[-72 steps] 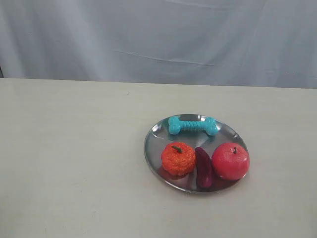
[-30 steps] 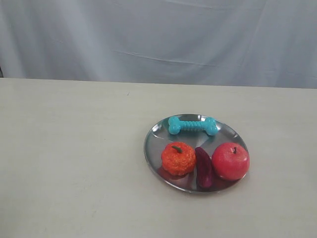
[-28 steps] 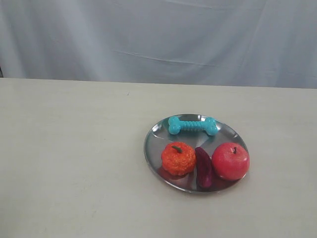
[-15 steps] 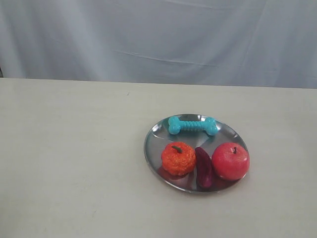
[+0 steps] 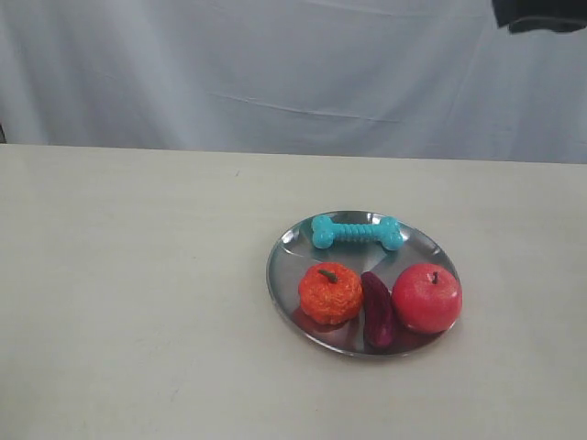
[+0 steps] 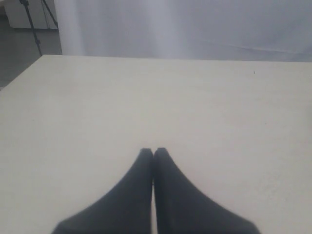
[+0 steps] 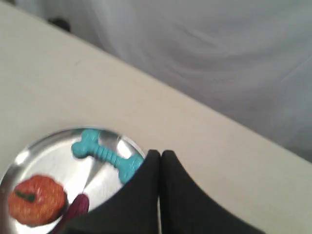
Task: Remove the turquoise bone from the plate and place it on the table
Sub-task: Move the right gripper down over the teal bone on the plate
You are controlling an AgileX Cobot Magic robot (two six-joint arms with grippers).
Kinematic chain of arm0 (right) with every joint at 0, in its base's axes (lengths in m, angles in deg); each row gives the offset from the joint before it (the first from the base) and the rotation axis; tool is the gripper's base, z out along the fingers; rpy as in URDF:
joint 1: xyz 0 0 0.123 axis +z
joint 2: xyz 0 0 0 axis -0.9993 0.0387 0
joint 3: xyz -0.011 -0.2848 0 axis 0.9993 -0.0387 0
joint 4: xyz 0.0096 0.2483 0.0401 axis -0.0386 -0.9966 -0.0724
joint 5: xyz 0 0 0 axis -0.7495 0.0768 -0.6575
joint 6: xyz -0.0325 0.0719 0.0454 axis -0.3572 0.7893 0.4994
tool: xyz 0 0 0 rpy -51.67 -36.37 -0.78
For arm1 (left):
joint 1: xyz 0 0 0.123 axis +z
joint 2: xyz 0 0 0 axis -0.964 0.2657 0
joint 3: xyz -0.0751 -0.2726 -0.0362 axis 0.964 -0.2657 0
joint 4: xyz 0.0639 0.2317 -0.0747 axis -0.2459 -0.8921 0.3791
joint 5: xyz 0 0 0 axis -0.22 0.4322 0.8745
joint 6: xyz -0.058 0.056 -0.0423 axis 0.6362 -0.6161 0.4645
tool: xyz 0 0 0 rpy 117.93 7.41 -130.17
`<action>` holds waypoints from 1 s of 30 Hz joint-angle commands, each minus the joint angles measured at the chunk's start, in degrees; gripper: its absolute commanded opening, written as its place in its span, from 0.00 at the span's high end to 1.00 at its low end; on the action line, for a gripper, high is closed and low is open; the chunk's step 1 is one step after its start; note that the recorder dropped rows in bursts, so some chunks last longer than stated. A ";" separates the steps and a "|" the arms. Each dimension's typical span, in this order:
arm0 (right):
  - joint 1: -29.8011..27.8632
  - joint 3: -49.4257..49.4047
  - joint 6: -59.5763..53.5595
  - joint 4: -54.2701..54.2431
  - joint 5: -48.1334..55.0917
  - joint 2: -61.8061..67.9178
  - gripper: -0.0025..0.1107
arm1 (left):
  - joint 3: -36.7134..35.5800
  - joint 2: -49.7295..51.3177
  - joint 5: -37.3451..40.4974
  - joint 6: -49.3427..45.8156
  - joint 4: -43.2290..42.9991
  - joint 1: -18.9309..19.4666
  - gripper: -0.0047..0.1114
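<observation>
Turquoise bone (image 5: pixel 356 232), exterior view: it lay flat on the far part of the plate (image 5: pixel 280 266), touching none of the fruit, exactly where it had been in the moments before.
Silver plate, exterior view: it rested on the cream desk (image 5: pixel 138 275) and also held an orange fruit (image 5: pixel 329 293), a dark purple piece (image 5: pixel 377 309) and a red apple (image 5: pixel 426 297) along its near side.
New arrival, exterior view: a dark shape (image 5: pixel 541 14) had entered the top right corner, where nothing showed half a second earlier. It was probably the right arm coming in.
Left wrist view: the left gripper (image 6: pixel 153 152) was clenched, fingers pressed together and holding nothing, over bare desk with no plate in sight.
Right wrist view: the right gripper (image 7: pixel 160 155) was also clenched and empty. It hung high above the desk, with its tips near one knobbed end of the bone below.
Meaning for the task: the approach looked only just begun. The bone was not yet lifted, and the right gripper would have to open before descending.
</observation>
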 commanded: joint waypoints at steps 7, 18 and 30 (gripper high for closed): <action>-0.30 12.22 -19.29 -5.72 12.99 24.81 0.98 | -0.15 -0.07 -0.31 0.24 0.08 -0.44 0.96; -0.06 12.24 -33.66 -14.03 6.31 40.04 0.43 | -0.15 -0.07 -0.31 0.24 0.08 -0.44 0.96; 7.02 12.63 -40.92 -13.85 -5.59 47.29 0.50 | -0.15 -0.07 -0.31 0.24 0.08 -0.44 0.96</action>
